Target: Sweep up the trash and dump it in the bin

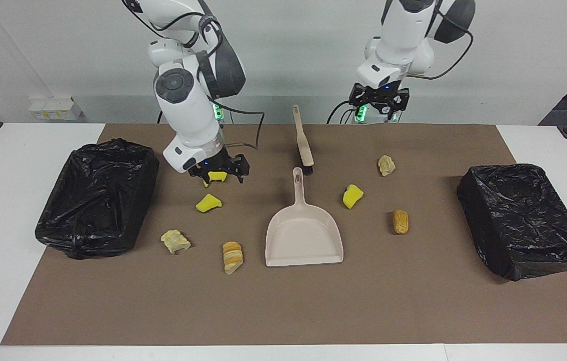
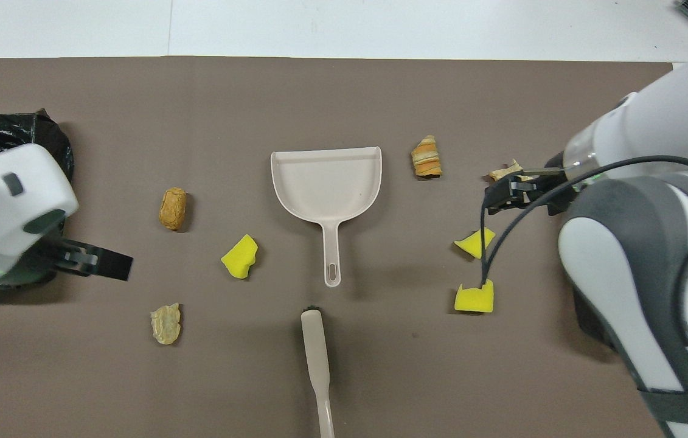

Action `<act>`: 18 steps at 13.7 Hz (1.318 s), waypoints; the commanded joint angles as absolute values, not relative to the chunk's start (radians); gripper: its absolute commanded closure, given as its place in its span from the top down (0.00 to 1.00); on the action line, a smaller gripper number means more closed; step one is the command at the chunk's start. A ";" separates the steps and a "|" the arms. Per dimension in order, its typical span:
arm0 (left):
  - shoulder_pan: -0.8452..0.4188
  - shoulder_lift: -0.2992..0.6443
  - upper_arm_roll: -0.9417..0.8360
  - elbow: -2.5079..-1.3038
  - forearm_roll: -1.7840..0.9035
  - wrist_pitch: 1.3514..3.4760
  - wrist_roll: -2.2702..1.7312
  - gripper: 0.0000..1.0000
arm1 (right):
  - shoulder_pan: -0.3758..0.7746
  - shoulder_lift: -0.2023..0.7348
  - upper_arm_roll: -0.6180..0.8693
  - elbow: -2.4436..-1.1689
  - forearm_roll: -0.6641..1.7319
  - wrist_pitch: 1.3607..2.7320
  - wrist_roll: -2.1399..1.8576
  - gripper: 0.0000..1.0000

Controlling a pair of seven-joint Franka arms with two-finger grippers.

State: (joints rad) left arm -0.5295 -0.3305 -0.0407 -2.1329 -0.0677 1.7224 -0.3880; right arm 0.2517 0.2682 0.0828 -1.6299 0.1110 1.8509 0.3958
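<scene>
Mat (image 1: 413, 301) plain brown on a white table (image 1: 12, 200). Dustpan (image 1: 303, 235) and brush (image 1: 302, 138) handle beige; bristles black. Both bins (image 1: 95, 198) lined in glossy black. Trash (image 1: 208, 203): three bright yellow chunks, two pale tan lumps, one golden-brown, one orange-and-cream striped (image 1: 232, 256).
</scene>
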 commanded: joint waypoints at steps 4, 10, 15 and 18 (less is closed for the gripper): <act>-0.780 -0.385 -0.020 -2.382 -0.109 1.961 -0.665 1.00 | 0.428 0.403 0.077 -1.551 0.104 1.924 0.664 1.00; -0.991 -0.277 -0.020 -2.525 -0.109 2.239 -0.880 1.00 | 0.560 0.517 0.078 -1.525 0.017 2.023 0.838 1.00; -1.049 -0.189 -0.021 -2.525 -0.109 2.333 -0.946 0.96 | 0.568 0.509 0.081 -1.555 -0.021 2.013 0.732 0.44; -1.045 -0.184 -0.018 -2.517 -0.109 2.306 -0.925 0.42 | 0.569 0.509 0.080 -1.555 -0.021 2.016 0.689 0.00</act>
